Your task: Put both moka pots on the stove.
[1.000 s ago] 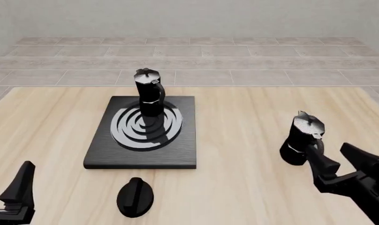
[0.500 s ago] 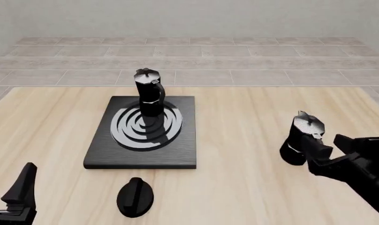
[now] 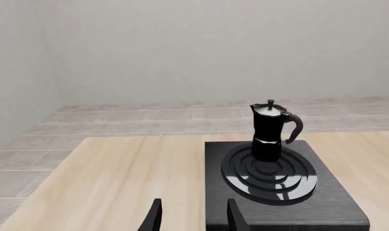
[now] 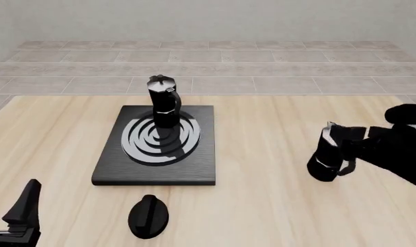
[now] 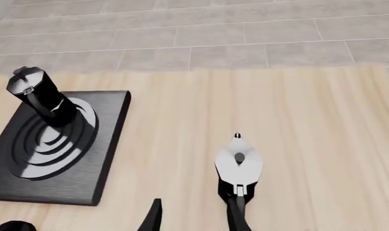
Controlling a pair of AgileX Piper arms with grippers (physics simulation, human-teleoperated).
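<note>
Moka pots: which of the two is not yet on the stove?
The moka pot on the bare wood beside the right gripper; the other moka pot stands on the stove.

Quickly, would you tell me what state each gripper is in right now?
Left gripper: open, holding nothing.
Right gripper: open, one finger at the moka pot, not gripping it.

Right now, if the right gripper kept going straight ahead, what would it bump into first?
Probably the small black faceted moka pot with the shiny silver lid on the wooden table. The right gripper hangs above it, one finger over its handle; depth is unclear.
</note>
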